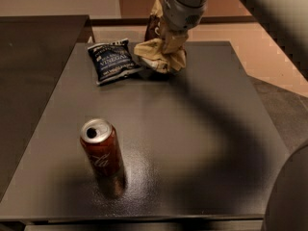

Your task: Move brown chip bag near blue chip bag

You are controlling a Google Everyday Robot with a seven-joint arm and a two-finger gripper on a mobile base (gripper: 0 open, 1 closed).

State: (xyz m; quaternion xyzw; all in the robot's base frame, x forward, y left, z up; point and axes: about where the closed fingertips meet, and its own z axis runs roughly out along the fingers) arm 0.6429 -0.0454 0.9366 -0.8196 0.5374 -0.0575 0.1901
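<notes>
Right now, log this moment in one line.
gripper: far table edge, opening on brown bag | brown bag: beside blue bag, edges appear touching | can: upright, front left

My gripper (169, 43) sits at the matt table's (202, 129) far edge on the crinkled-foil brown chip bag (156, 54); blue chip bag (111, 61) glossy, soda can (102, 153) metal.
</notes>
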